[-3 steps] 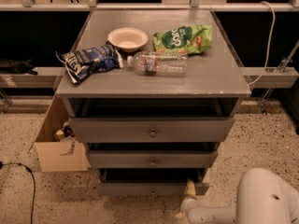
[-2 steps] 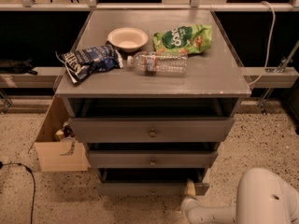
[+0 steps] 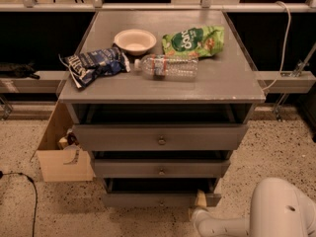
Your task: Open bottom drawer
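The arm [image 3: 276, 214] comes in from the cabinet's [image 3: 222, 78] lower right: a fat white link sits low over the floor [image 3: 276, 147] and a slimmer white forearm runs left from it toward the cabinet's base. At its end the gripper [image 3: 200, 200] is tan-tipped and pointed down at a slant. It sits against the right end of the bottom drawer [image 3: 148, 200]; it is at least partly open, but how far, and whether it is moving, cannot be told.

That drawer is the lowest and shallowest of the three grey fronts, right at the cabinet's foot, with a dark gap above it. Above it sit the middle drawer [image 3: 160, 168] and the tall top drawer [image 3: 160, 137], each with a small round knob at its centre.

On the cabinet's grey top lie four things:
- A pale bowl [image 3: 135, 40] near the back.
- A green bag [image 3: 192, 41] at the back right, with white lettering too blurred to read.
- A blue bag [image 3: 94, 63] at the left edge, its print also unreadable.
- A clear bottle [image 3: 168, 66] on its side in the middle, with a red-and-blue label band.

An open cardboard box [image 3: 61, 152] stands against the cabinet's left side on speckled terrazzo. A black cable [image 3: 33, 201] curls over the floor further left. Behind the cabinet run dark shelves and pale rails, and a white cable [image 3: 286, 33] hangs down past its right rear corner.
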You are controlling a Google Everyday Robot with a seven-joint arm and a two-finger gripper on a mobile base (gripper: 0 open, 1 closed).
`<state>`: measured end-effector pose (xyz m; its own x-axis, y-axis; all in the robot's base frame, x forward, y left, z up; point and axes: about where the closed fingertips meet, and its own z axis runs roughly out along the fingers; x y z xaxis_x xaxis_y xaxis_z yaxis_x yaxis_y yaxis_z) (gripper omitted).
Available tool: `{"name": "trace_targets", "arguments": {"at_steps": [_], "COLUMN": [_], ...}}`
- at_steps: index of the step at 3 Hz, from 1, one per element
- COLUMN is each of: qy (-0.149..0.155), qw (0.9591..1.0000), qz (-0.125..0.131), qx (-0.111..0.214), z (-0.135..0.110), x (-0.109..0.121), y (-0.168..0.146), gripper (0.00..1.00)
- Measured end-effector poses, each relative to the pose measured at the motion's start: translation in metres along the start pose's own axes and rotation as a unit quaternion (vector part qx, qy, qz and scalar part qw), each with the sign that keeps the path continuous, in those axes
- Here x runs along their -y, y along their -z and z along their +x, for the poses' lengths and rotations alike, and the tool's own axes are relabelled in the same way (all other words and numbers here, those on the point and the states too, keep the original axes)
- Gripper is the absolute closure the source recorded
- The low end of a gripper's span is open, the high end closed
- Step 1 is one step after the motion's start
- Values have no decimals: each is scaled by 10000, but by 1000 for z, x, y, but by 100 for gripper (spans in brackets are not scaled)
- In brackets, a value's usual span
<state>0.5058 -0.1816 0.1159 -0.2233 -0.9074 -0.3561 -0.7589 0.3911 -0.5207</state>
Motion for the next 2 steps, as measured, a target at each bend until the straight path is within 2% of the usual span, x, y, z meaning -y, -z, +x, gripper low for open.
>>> {"name": "trace_targets", "arguments": {"at_steps": [1,2], "qy": [0,0], "qw": [10000,10000], "qz": [0,0], "qx": [0,0], "z": [-2,-5], "x": [3,10], "y": [3,11], "gripper": [88,100]}}
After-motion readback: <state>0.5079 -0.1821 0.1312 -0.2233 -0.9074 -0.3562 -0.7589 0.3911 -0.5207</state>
